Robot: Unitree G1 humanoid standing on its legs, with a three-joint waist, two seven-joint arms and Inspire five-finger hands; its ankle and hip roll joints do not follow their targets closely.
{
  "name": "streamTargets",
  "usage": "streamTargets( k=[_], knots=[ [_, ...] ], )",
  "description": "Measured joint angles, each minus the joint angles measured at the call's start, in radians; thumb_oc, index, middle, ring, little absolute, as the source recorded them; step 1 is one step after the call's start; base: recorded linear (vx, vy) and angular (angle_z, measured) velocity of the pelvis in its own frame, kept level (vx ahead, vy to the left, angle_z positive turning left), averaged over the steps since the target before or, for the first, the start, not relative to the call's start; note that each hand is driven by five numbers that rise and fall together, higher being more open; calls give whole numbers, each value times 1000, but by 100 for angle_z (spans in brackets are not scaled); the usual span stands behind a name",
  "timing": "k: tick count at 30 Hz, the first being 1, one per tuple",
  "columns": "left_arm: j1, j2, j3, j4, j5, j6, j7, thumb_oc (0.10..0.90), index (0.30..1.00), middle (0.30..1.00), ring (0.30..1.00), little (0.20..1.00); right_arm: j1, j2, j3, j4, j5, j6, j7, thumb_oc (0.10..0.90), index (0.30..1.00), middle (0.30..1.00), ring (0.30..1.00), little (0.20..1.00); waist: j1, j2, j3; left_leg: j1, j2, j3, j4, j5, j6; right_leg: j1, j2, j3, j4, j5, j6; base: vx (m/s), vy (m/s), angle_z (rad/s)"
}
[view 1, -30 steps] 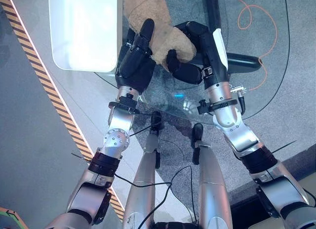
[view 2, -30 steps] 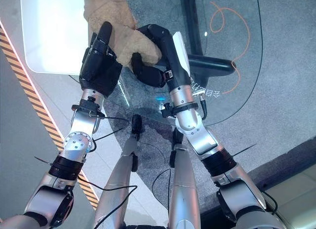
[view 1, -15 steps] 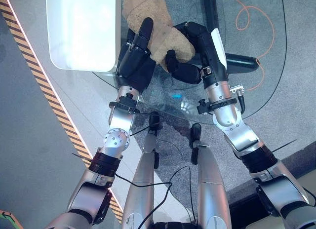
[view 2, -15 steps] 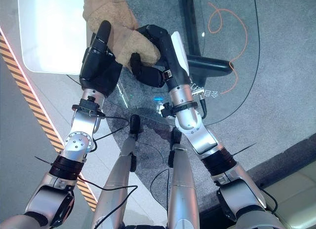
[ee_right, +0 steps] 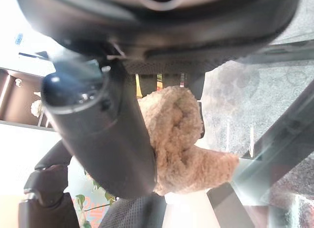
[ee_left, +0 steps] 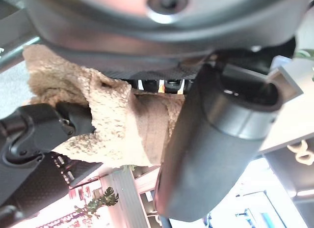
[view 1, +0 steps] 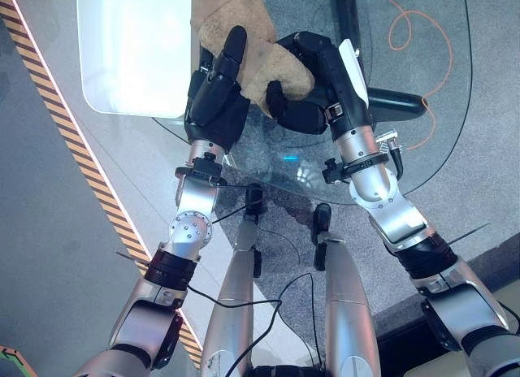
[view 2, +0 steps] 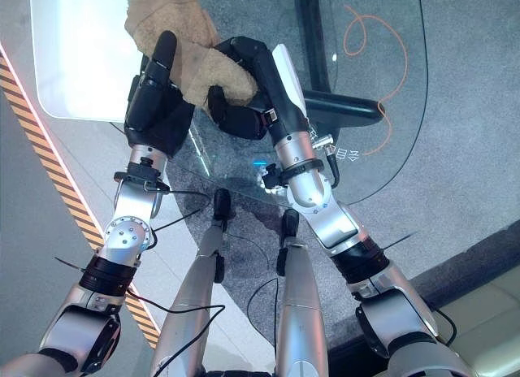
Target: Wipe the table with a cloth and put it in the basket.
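Grey speckled floor shows through a round glass desk (view 1: 422, 162) on a dark frame. Above the glass is a tan fleecy cloth (view 1: 244, 44), bunched up between both hands. The left hand (view 1: 213, 101) sits at the cloth's near left edge, its thumb raised against the fabric and its fingers still open, as the left wrist view shows. The right hand (view 1: 313, 84) closes on the cloth from the right, its fingers (view 1: 276, 101) hooked round the near edge and its thumb pressed to the bundle. A white rectangular basket (view 1: 134, 52) lies just left of the cloth. An orange cable (view 1: 422, 36) loops within the desk's outline, on the right. A black-and-yellow striped line (view 1: 73, 149) runs along the floor on the left.
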Motion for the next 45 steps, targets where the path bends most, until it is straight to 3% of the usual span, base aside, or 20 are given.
streamTargets(
  k=[1, 22, 25, 26, 27, 28, 29, 30, 42, 45],
  knots=[
    [0, 0, 0, 0, 6, -4, 0, 100, 300, 300, 300, 200, -1, 0, 0, 0, 0, 0, 2, 100, 300, 300, 300, 200, 0, 0, 0, 0, 0, 0, 0, 0, 0, 0, 0, 0, 0, 0, 0, 0, 0, 0],
    [-2, -41, 27, 38, 64, -162, 13, 100, 300, 300, 300, 200, -35, 23, 63, -32, -8, 0, 64, 100, 300, 300, 300, 200, -1, -1, 0, -2, -1, -1, 0, -1, 0, -4, 0, 1, 5, -1, 0, 0, 0, 0],
    [-2, -55, 27, 38, 73, -180, 19, 100, 300, 300, 300, 200, -37, 24, 63, -32, -8, 0, 65, 136, 331, 331, 331, 236, -1, -2, 0, -2, -1, -1, 0, -1, 0, -4, 0, 1, 5, 0, 0, 0, 0, 0],
    [-3, -58, 27, 38, 82, -184, 25, 100, 300, 300, 300, 200, -37, 25, 63, -32, -8, 0, 65, 174, 364, 364, 364, 274, -1, -2, 0, -2, -1, -1, 0, -1, 0, -5, 0, 1, 5, -1, 0, 0, 0, 0],
    [-3, -62, 27, 38, 87, -191, 28, 100, 300, 300, 300, 200, -38, 28, 63, -32, -8, 0, 65, 300, 472, 472, 472, 400, -1, -3, 0, -3, -1, -1, 0, -1, 0, -6, 0, 1, 6, 0, 0, 0, 0, 0],
    [-3, -63, 27, 38, 87, -193, 28, 100, 300, 300, 300, 200, -38, 30, 63, -32, -8, 0, 65, 366, 528, 528, 528, 466, -1, -3, 0, -3, -1, -1, 0, -1, 0, -6, 0, 0, 6, 0, 0, 0, 0, 0],
    [-3, -63, 27, 38, 89, -198, 28, 100, 300, 300, 300, 200, -38, 33, 63, -32, -8, 0, 65, 531, 669, 669, 669, 631, -1, -4, 0, -5, -1, -1, 0, -1, 0, -9, 0, 0, 7, 0, 0, 0, 0, 0],
    [-3, -63, 27, 38, 93, -201, 30, 100, 300, 300, 300, 200, -38, 37, 63, -32, -8, 0, 64, 800, 900, 900, 900, 900, 0, -4, 0, -5, -1, -1, -1, -1, 0, -9, 0, 1, 7, -1, 0, 0, 0, 0],
    [-18, -84, 31, 38, 111, -276, 93, 100, 300, 300, 300, 200, -38, 53, 76, -35, -8, -2, 68, 800, 900, 900, 900, 900, 0, -5, 0, -7, -2, -1, -1, -1, 0, -12, 0, 1, 8, -1, 0, 0, 0, 0],
    [-19, -91, 38, 38, 137, -322, 144, 100, 300, 300, 300, 200, -38, 50, 72, -35, -8, -1, 63, 800, 900, 900, 900, 900, -1, -5, 0, -7, -1, -1, -1, 0, 0, -13, 1, 1, 9, 0, 0, 0, 0, 0]
  ],
)
